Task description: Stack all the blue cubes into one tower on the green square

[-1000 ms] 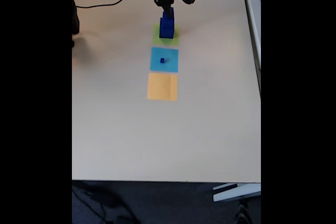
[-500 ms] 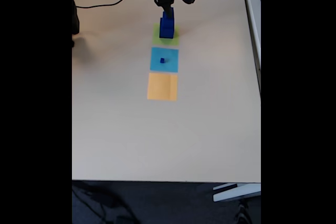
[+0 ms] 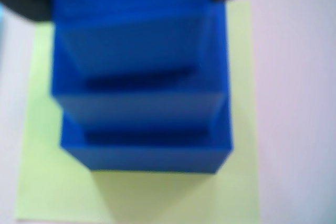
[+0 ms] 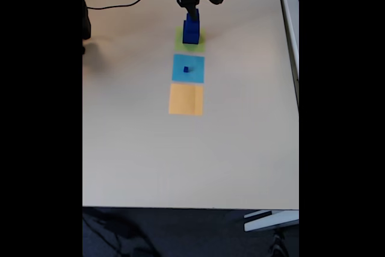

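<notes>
I see the blue cubes stacked as a tower on the green square, at the far end of the table in the fixed view; the wrist view looks down on the stack as stepped blue blocks, larger below and smaller above, sitting on the green square with lime showing to the left, right and near side. One tiny cube sits apart, on the light-blue square just nearer than the green one. Nearer again lies the orange square, the three patches forming a line down the table. My gripper hangs right at the tower's top, arm reaching in from the far edge; I cannot tell whether its jaws are clenched on the top cube or released. A black cable trails across the far left.
</notes>
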Controlling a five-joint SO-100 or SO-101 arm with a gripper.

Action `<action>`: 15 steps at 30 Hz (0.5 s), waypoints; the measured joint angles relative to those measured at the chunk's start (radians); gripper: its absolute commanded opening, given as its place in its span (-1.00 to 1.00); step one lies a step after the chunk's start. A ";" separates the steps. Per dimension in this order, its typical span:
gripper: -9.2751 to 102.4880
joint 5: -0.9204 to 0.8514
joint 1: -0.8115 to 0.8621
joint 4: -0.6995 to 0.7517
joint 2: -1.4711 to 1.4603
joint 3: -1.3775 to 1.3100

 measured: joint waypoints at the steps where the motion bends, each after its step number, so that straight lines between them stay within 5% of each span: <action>1: -0.54 0.000 0.000 0.000 0.000 0.000; 15: -0.44 -0.009 0.000 0.000 0.000 -0.028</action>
